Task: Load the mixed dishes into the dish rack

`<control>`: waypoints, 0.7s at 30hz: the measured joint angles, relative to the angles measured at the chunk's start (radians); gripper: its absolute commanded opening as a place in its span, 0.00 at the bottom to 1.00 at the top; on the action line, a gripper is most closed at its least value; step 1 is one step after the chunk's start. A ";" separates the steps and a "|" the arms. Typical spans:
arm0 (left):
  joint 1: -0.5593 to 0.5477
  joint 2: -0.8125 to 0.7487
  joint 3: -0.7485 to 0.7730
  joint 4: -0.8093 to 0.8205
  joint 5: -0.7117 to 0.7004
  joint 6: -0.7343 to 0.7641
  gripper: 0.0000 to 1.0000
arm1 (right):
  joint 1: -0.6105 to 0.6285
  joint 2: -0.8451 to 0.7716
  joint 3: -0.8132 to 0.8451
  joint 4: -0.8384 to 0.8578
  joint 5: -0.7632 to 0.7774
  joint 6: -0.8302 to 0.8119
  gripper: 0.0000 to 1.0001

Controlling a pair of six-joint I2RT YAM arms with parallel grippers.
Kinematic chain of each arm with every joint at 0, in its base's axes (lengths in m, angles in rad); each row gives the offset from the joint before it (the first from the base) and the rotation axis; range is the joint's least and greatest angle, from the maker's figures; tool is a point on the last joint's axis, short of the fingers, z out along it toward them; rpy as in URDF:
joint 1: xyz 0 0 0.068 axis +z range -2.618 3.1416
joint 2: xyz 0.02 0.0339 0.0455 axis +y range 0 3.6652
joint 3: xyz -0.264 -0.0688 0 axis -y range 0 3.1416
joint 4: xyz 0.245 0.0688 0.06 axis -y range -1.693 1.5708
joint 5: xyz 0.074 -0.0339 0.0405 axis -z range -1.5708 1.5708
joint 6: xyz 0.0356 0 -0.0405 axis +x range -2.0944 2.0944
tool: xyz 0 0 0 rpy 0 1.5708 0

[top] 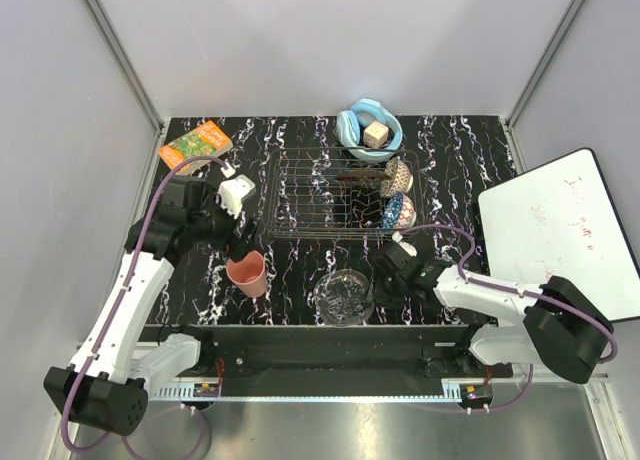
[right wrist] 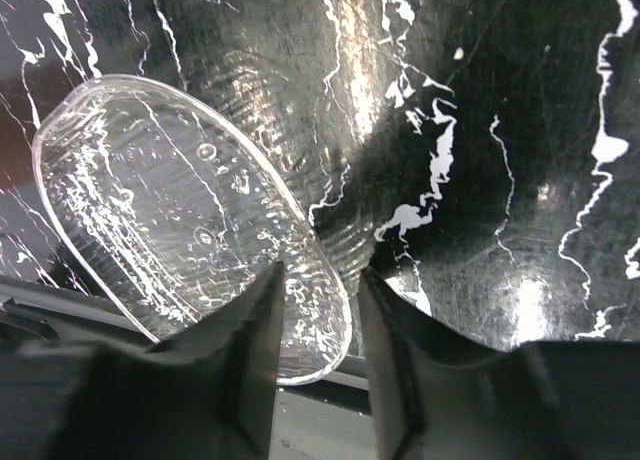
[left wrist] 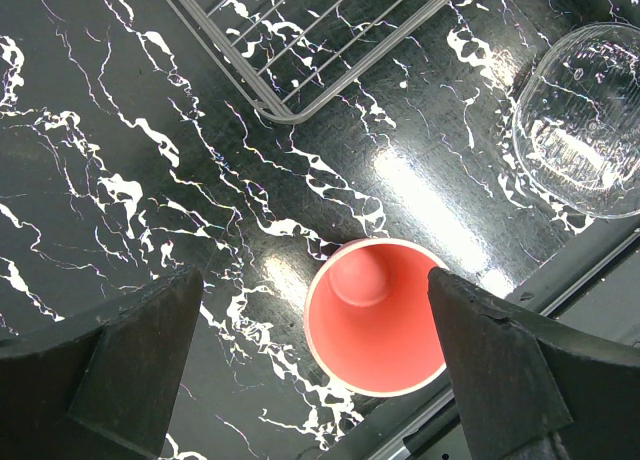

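The left fingers (left wrist: 120,360) are held wide above the pink plastic cup (left wrist: 372,320). The right fingers (right wrist: 240,370) are narrowed astride the clear glass bowl (right wrist: 170,200) rim, and contact cannot be told.

My left hand (left wrist: 312,280) hangs spread wide over the pink cup (left wrist: 372,315). There is bare table (left wrist: 120,130) at the cup's left, but little room at its right. The corner of the dish rack (left wrist: 283,112) blocks the upper middle of that view. The fingers of my right hand (right wrist: 320,272) straddle the rim of the clear glass bowl (right wrist: 180,210), which fills nearly all the gap.
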 measured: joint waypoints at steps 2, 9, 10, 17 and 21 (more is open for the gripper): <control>0.000 0.000 0.000 0.000 0.000 0.000 0.99 | 0.000 0.007 0.000 0.005 -0.003 0.000 0.27; 0.000 -0.002 0.000 0.000 0.000 0.000 0.99 | 0.000 0.040 0.003 0.025 -0.028 0.000 0.00; 0.000 -0.003 0.000 0.000 0.000 0.000 0.99 | 0.000 0.042 0.005 0.031 -0.034 -0.002 0.00; 0.000 -0.015 0.000 0.000 -0.002 -0.001 0.99 | 0.000 -0.024 0.005 0.031 -0.041 -0.049 0.00; 0.000 -0.016 -0.006 0.003 -0.010 -0.002 0.99 | 0.003 -0.188 0.029 -0.007 -0.019 -0.178 0.00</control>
